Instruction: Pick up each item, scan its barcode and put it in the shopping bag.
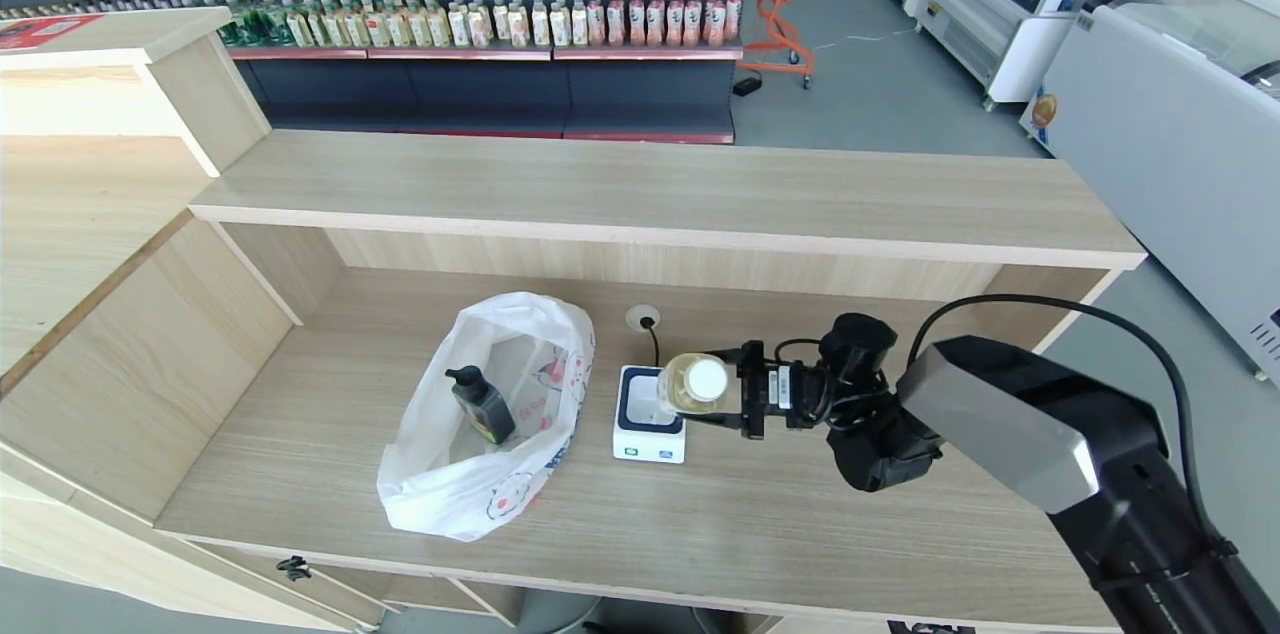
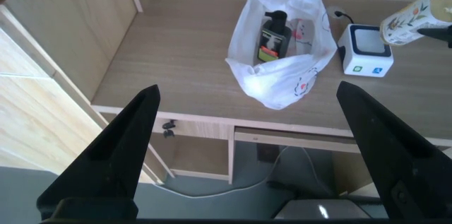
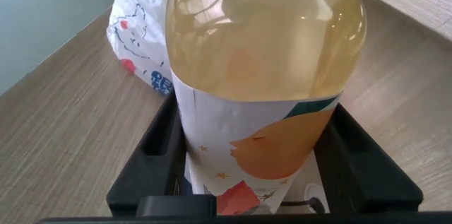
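While the left gripper hangs out before the surface's front edge with fingers spread wide, the white shopping bag stands open, holding a dark pump bottle. Just beside it sits the scanner, and above that the right gripper's fingers pinch a juice bottle.

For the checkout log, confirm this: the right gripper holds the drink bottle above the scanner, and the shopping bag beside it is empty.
Not quite: the shopping bag is not empty. A dark pump bottle stands inside it, as the head view shows. The right gripper does hold the drink bottle above the scanner.
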